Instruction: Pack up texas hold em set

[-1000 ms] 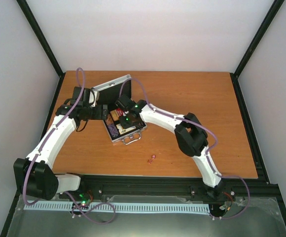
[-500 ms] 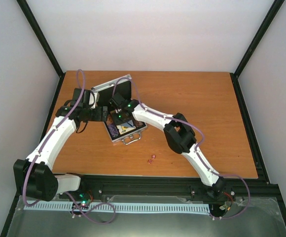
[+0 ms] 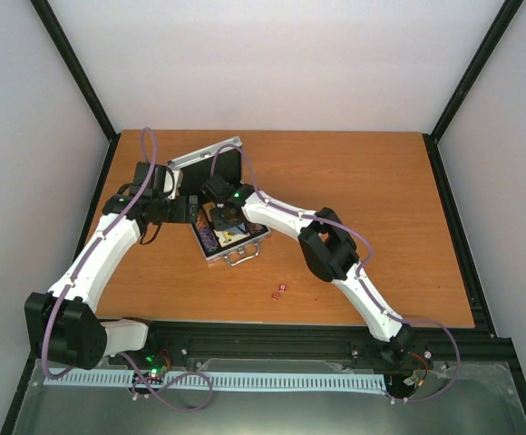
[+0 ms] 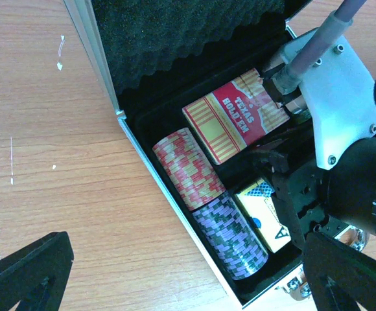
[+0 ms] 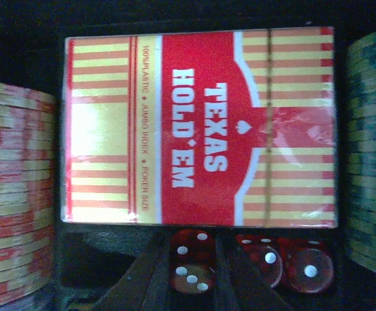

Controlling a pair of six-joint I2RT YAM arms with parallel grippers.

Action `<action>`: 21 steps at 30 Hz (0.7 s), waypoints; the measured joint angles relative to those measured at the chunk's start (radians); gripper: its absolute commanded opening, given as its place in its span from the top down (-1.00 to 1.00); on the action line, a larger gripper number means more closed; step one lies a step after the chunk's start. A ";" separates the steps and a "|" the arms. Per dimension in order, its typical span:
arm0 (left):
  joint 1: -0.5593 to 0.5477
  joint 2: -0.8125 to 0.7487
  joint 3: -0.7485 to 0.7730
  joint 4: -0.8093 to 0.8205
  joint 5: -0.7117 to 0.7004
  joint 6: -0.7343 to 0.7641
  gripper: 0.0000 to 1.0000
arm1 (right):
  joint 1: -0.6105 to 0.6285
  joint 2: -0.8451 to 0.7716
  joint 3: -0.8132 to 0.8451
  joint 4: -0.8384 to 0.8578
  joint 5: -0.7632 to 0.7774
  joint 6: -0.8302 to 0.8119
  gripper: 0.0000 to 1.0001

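Wooden table (image 3: pixel 363 181) between white walls (image 3: pixel 281 63): left gripper (image 3: pixel 192 209) gapes empty, right gripper (image 5: pixel 191 284) pinches a red die (image 5: pixel 192 256).

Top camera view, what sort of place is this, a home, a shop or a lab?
Most likely a robot lab test cell: a wooden table boxed in by plain white panels on black frame posts, with the left arm and right arm bolted to a rail at its near edge.
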 measured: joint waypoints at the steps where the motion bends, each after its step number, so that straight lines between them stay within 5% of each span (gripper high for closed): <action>1: 0.000 0.000 0.000 0.000 0.000 0.000 -0.99 | 0.000 0.000 0.001 -0.003 0.010 0.001 0.79; 8: 0.000 0.000 -0.005 -0.002 0.000 0.000 -0.99 | -0.003 0.001 0.002 -0.005 0.013 -0.009 0.16; 16: 0.000 0.000 -0.005 -0.003 0.000 0.000 -0.99 | 0.000 -0.022 -0.010 0.008 -0.017 -0.041 0.08; 21: 0.000 0.000 -0.005 -0.003 -0.001 0.000 -0.99 | -0.001 -0.082 -0.023 -0.018 -0.020 -0.050 -0.21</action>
